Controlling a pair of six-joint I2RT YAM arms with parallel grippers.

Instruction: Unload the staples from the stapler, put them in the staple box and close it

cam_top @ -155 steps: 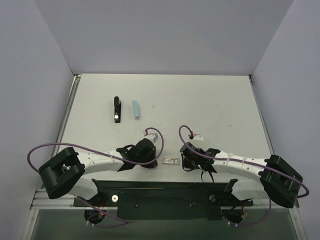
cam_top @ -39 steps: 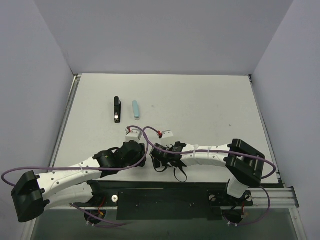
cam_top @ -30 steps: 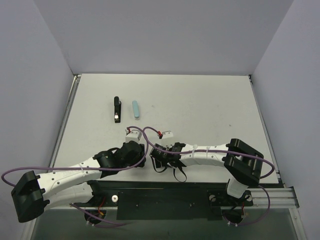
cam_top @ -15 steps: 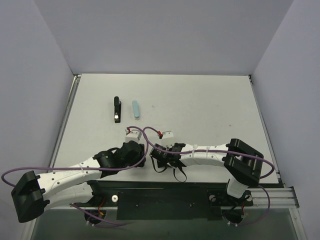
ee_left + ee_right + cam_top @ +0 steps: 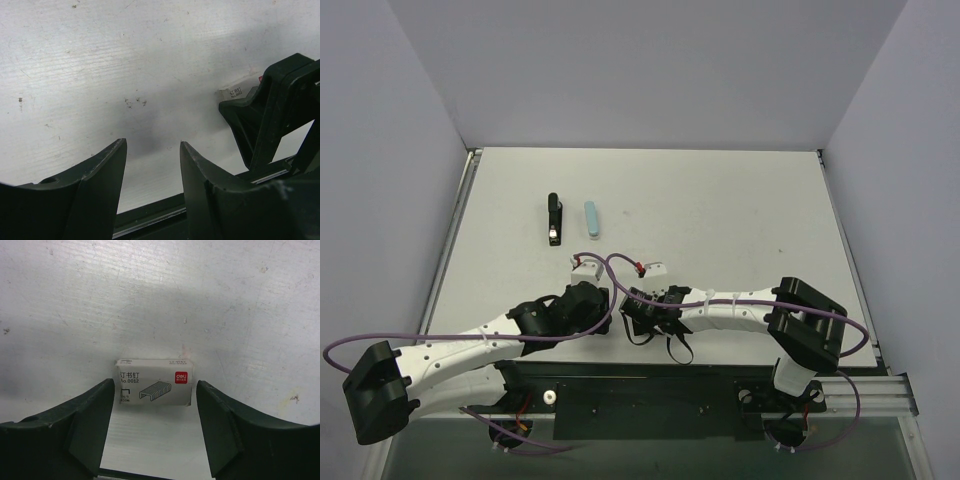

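Note:
The black stapler (image 5: 553, 219) lies at the back left of the table, with a light blue bar (image 5: 590, 219) beside it; any staples inside it are hidden. Far from both, near the front edge, my right gripper (image 5: 155, 386) stands open around a small white staples box (image 5: 154, 375). Its left finger (image 5: 95, 410) is at the box's edge and the right finger (image 5: 220, 415) stands a little off it. In the top view this box is hidden under my right gripper (image 5: 640, 318). Just to its left, my left gripper (image 5: 152, 145) is open over bare table, nothing between its fingers.
The two grippers are close together near the table's front edge; the right gripper (image 5: 272, 107) shows at the right of the left wrist view. The black front rail (image 5: 650, 385) runs just in front of them. Purple cables (image 5: 620, 262) loop above both wrists.
Since about five seconds ago both arms have swung left and the right gripper has come over the staples box. Nothing has visibly moved in the last second.

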